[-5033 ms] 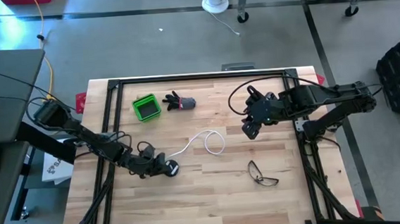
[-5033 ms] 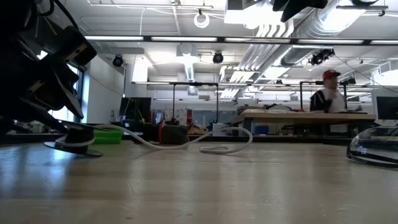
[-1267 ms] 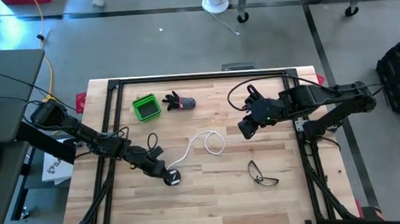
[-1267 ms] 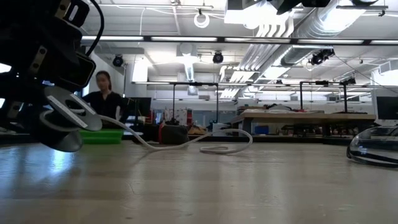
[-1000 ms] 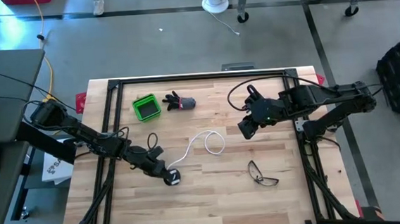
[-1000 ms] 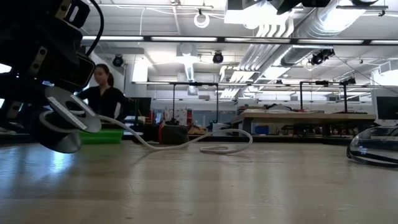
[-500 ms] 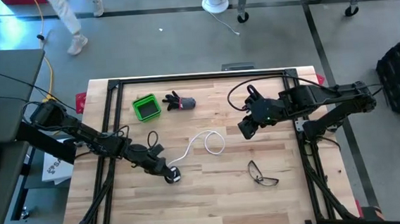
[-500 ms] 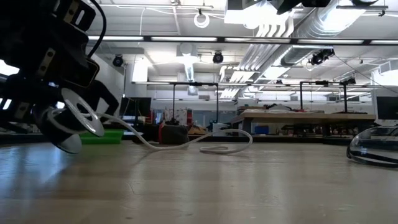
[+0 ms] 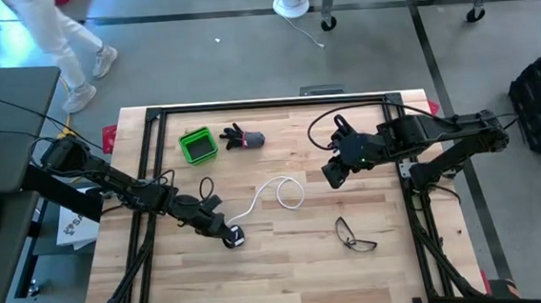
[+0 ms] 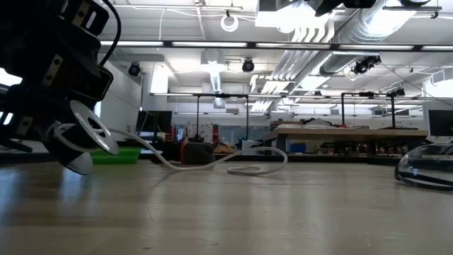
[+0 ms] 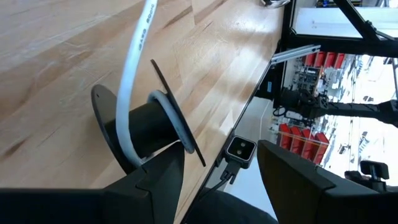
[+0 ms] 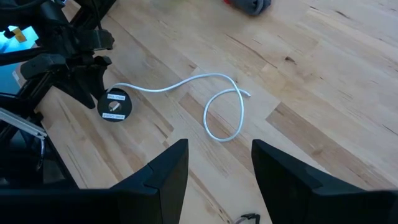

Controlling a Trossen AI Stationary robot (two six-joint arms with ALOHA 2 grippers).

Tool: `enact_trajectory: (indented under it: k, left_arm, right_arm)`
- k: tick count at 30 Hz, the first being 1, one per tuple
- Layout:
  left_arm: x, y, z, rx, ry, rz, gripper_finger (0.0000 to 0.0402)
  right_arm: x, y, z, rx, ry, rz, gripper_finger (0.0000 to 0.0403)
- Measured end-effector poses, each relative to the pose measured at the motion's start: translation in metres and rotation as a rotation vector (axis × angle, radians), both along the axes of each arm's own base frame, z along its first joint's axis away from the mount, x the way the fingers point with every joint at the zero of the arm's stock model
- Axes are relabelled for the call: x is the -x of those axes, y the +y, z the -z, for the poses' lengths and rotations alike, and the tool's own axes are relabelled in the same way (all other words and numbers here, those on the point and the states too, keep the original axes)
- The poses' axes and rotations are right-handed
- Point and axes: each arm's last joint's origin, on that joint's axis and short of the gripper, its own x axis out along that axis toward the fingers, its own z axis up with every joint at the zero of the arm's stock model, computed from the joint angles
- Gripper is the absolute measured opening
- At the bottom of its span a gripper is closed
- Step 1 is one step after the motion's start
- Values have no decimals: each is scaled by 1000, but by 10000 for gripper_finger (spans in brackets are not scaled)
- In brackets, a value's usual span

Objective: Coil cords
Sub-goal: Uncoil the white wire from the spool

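Observation:
The small black reel (image 9: 234, 237) with a white mark stands tilted at the table's near left. It also shows in the low view (image 10: 81, 138) and the right wrist view (image 12: 115, 104). The white cord (image 9: 273, 191) runs from its hub (image 11: 149, 127) across the wood and ends in a loose loop (image 12: 221, 112) lying flat at mid-table. My left gripper (image 9: 217, 229) is at the reel with its fingers apart (image 11: 221, 155). My right gripper (image 9: 332, 176) hangs open and empty (image 12: 219, 149) over the table's right half, clear of the cord. My left gripper touches the reel with one finger (image 11: 158, 180) only; the other finger (image 11: 292, 180) stands clear of it. That finger's tip sits between the two black flanges, against the hub where the cord (image 11: 134, 124) wraps round it. The reel is tipped up on edge; I cannot tell whether its lower rim touches the table.
A pair of glasses (image 9: 355, 234) lies at the near right, also in the low view (image 10: 425, 166). A green box (image 9: 197, 145) and a dark glove-like thing (image 9: 243, 137) lie at the far left. A person (image 9: 53, 42) walks on the floor beyond the far left corner.
My left gripper has shifted slightly, and the reel on its finger has tipped steeper. The cord's loop at mid-table has stayed where it was. A person has walked past beyond the table's far left.

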Motion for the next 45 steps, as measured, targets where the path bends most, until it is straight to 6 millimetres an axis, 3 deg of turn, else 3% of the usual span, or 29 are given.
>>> enact_trajectory:
  k: [45]
  left_arm:
    - [0,0,0,-12,-7,7,197]
  right_arm:
    - [0,0,0,3,1,-5,171]
